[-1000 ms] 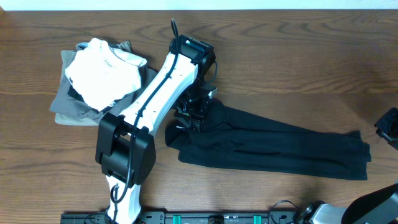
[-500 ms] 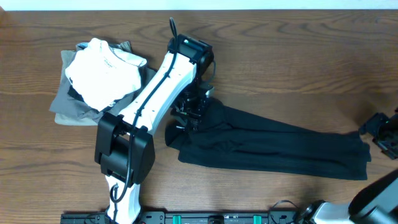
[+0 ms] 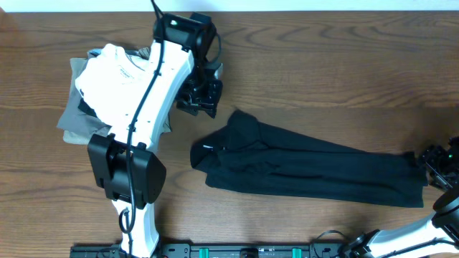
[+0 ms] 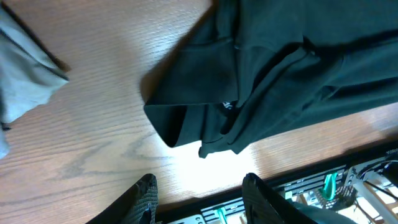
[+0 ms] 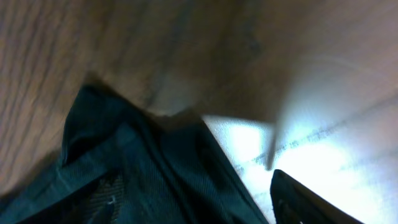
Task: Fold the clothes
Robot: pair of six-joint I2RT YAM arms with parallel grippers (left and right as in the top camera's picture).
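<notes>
The brown wooden desk [image 3: 344, 79] took up the whole scene. Across its middle and right part lay the black polo shirt [image 3: 315, 175], drawn out into a long rumpled band that slanted slightly down toward the right edge. Its left end was bunched up, with one fold poking toward the far side. In the left wrist view a small white mark [image 4: 227, 104] showed among those folds.

The white left arm [image 3: 154, 93] reached from the near edge up over the left half of the desk. It passed over a pile of folded garments, a white one [image 3: 118, 82] lying on top of grey ones [image 3: 75, 122].

The left pincer [image 3: 201, 97] hung beside that pile, clear of the shirt's bunched end. Its two fingers [image 4: 146, 193] stood apart with only bare desk between them, holding nothing.

The right pincer [image 3: 439, 161] sat at the far right edge, just beside the shirt's other end. Its own camera showed a single dark finger [image 5: 305, 199] next to the cloth, and that pincer was partly open.
</notes>
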